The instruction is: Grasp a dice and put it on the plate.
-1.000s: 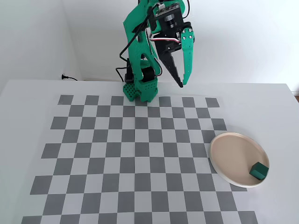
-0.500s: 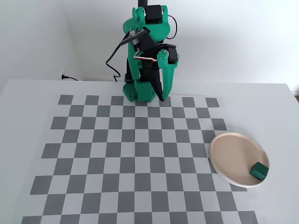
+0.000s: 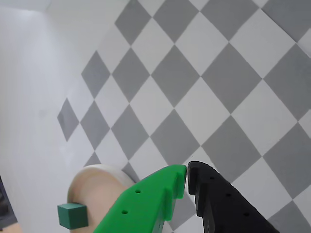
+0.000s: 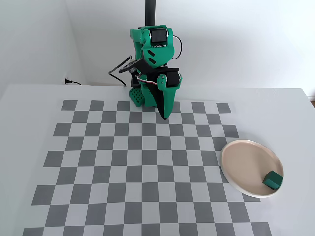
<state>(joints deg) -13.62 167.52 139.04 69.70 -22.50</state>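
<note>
One cube (image 4: 272, 180) is all you have to account for, and it sits nearest the fixed camera, on the plate (image 4: 243, 160), close to the rim at the lower right as that view shows it. It lies flat on one face, touching the plate and nothing else, so I judge the placing step done: a cube resting inside the rim like that has no reason to roll or slide off. You can check the same thing from the wrist view, where the cube (image 3: 73, 215) shows at the bottom left on the pale plate (image 3: 99, 182), well apart from the fingertips. One plate, then, and it lies over the right edge of the one checkered mat (image 4: 147, 162), partly on the squares and partly on the bare white table (image 4: 29, 123). Farther back, your one arm (image 4: 150, 59) is folded over its base at the far edge of the mat, with the gripper (image 4: 164, 114) pointing down at the squares just in front of the base. That tucked pose looks to me like a resting position, well clear of the plate. Its two fingers, one green and one black, meet at the tips in the wrist view (image 3: 187, 174), so the gripper is closed and carries nothing.
</note>
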